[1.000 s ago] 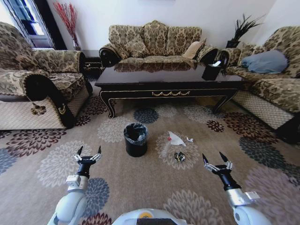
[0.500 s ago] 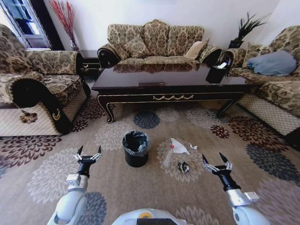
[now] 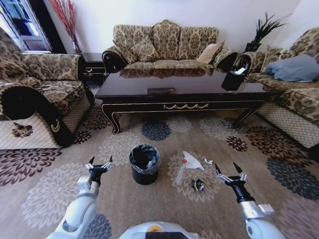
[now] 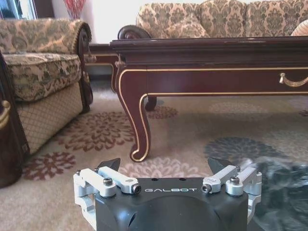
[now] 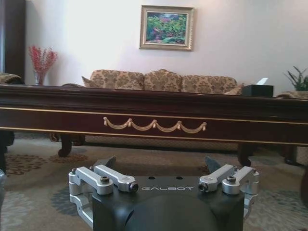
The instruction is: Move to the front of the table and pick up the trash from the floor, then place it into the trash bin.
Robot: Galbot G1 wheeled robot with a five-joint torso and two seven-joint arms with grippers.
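Closer now to the table (image 3: 182, 92); both grippers spread, empty; approach step; next you lower onto the trash (image 3: 192, 161).

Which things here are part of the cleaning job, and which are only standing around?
Job things:
trash bin
white sheet
clear bottle
dark wrapper
white scrap
table
left gripper, right gripper, both open

Only standing around:
tissue holder
sofa
plant
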